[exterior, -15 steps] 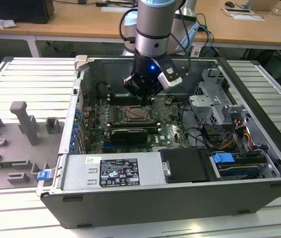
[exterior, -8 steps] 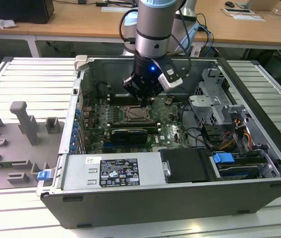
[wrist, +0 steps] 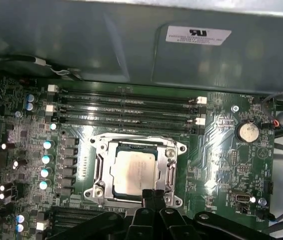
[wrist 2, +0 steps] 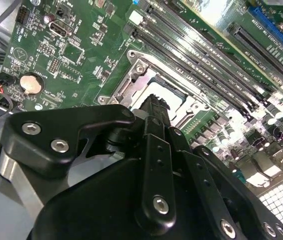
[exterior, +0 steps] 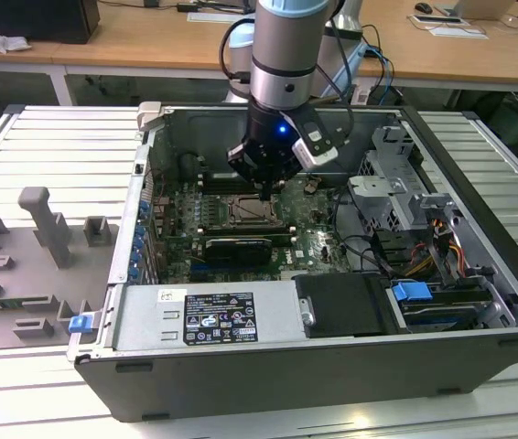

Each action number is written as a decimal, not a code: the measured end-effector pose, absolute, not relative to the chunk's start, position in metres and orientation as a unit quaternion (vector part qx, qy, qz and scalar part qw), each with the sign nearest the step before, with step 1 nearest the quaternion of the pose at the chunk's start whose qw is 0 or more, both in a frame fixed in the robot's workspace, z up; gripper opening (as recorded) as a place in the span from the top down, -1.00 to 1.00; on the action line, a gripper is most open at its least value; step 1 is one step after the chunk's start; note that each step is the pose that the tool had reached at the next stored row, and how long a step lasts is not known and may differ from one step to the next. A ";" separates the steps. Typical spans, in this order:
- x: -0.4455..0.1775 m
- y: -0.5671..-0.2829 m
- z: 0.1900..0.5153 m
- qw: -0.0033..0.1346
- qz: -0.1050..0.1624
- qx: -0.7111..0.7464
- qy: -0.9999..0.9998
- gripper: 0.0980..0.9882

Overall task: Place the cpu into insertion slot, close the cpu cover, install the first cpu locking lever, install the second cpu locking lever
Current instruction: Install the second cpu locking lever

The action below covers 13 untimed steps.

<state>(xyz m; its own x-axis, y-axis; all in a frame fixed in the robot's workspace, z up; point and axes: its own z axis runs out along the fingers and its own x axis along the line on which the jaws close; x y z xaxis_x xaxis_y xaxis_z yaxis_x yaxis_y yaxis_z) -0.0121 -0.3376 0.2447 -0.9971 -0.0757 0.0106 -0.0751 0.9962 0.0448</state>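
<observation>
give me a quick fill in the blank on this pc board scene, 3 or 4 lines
1. The chip sits inside the square ____ on the green board.
2. The metal cover around the chip has a cut-out ____ that shows the chip's face.
3. The round coin battery sits on the ____ circuit board.
4. The tool hangs at the socket edge, fingertips pressed ____.

Missing words: socket; window; green; together

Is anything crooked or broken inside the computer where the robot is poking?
Nothing looks broken or crooked. The cpu lies flat and square in the insertion slot, with the silvery cpu cover framing it evenly. The gripper sits at the socket's edge, fingers together. The memory slots beside it run straight.
</observation>
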 end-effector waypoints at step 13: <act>-0.022 -0.366 0.238 0.006 -0.038 0.039 -0.998 0.98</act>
<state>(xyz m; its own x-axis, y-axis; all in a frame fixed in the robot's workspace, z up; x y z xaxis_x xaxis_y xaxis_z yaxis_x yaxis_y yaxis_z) -0.0215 -0.3660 0.2384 -0.9969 -0.0785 0.0088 -0.0776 0.9940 0.0770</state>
